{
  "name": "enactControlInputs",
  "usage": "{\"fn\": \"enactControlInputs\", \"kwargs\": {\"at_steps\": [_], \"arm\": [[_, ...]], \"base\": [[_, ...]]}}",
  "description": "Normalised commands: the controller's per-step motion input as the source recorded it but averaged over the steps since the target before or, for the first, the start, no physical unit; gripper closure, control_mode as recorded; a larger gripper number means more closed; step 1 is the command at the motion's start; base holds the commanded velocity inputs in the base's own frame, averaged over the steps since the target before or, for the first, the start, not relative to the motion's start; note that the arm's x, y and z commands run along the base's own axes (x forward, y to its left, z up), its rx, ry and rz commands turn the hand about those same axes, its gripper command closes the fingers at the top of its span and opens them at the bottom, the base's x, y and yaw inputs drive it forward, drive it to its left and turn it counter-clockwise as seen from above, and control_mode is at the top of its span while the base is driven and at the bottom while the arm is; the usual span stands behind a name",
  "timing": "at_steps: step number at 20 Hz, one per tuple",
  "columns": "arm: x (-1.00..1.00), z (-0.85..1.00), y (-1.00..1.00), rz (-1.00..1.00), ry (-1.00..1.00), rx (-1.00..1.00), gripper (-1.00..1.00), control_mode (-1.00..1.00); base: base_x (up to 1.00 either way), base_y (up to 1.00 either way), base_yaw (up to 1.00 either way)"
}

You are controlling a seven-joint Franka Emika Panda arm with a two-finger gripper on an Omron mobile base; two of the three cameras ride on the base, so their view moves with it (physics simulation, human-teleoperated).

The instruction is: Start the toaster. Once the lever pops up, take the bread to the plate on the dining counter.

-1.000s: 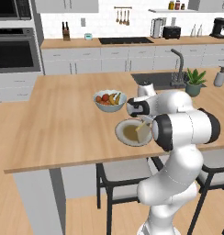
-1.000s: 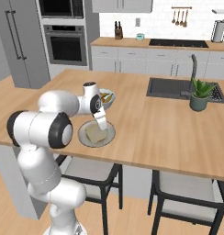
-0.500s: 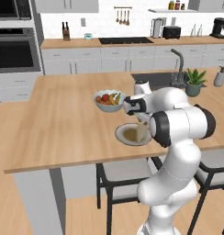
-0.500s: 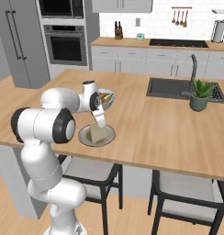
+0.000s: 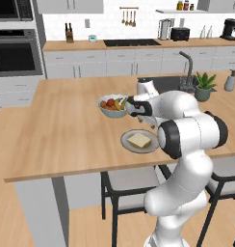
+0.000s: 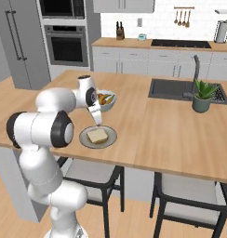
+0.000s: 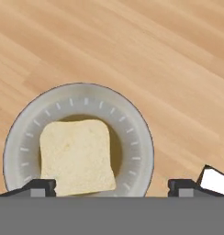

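The bread, a pale square slice, lies flat on the round grey plate near the front edge of the light-wood dining counter. My gripper hangs just above the plate, open, its two fingertips wide apart on either side of the slice and holding nothing. From the right base the gripper points down at the bread on the plate. From the left the bread and plate sit beside my forearm. The black toaster stands on the far worktop.
A white bowl of fruit sits just behind the plate. A sink with a tap and a potted plant are to the right. Stools stand under the counter's front edge. A coffee machine is far right.
The gripper has opened and let go of the bread, which went from held tilted over the plate to lying flat on it. The hand has risen slightly.
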Motion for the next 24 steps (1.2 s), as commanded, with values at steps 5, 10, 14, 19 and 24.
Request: {"fn": "enactControlInputs", "kwargs": {"at_steps": [5, 10, 14, 19, 24], "arm": [[-0.73, 0.62, 0.29, 0.00, -0.10, 0.00, -1.00, -1.00], [-1.00, 0.37, 0.45, 0.00, -0.11, 0.00, -1.00, -1.00], [-1.00, 0.27, 0.51, 0.00, -0.08, 0.00, -1.00, -1.00], [-1.00, 0.04, 0.48, 0.00, -0.08, 0.00, -1.00, -1.00], [-0.62, 0.00, 0.15, 0.00, -0.01, 0.00, -1.00, -1.00]], "base": [[0.00, 0.00, 0.00], [0.00, 0.00, 0.00], [0.00, 0.00, 0.00], [0.00, 0.00, 0.00], [0.00, 0.00, 0.00]]}}
